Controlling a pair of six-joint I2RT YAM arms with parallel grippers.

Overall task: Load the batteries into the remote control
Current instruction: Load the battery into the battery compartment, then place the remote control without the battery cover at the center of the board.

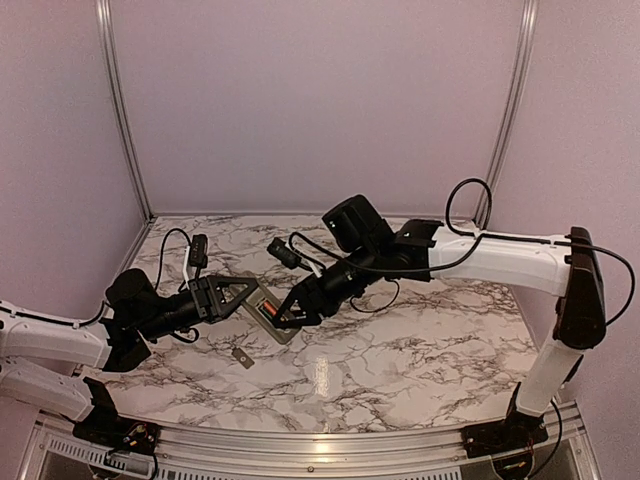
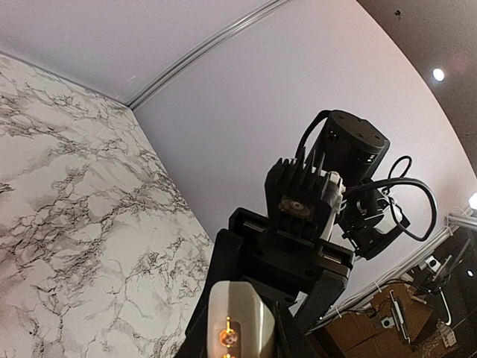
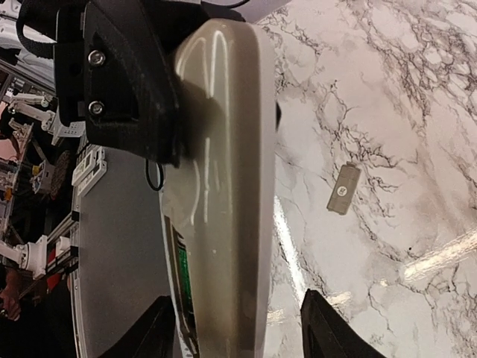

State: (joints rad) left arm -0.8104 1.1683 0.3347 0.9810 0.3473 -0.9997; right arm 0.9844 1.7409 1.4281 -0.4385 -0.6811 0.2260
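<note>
The remote control (image 1: 264,305) lies back-up well above the table, grey-beige side showing. My left gripper (image 1: 248,296) is shut on its left end, and the left wrist view shows that end (image 2: 240,317) between the fingers. An orange-red battery (image 1: 268,312) sits in the open recess. In the right wrist view a dark green battery (image 3: 182,280) shows as a strip in the recess along the remote's (image 3: 223,171) edge. My right gripper (image 3: 238,332) straddles the remote's other end, open, with a gap beside its right finger (image 3: 328,328).
The small flat grey cover piece (image 1: 243,357) lies on the marble table (image 1: 400,350) in front of the remote, also seen in the right wrist view as the cover piece (image 3: 343,189). Purple walls close in the back and sides. Cables hang from the right arm.
</note>
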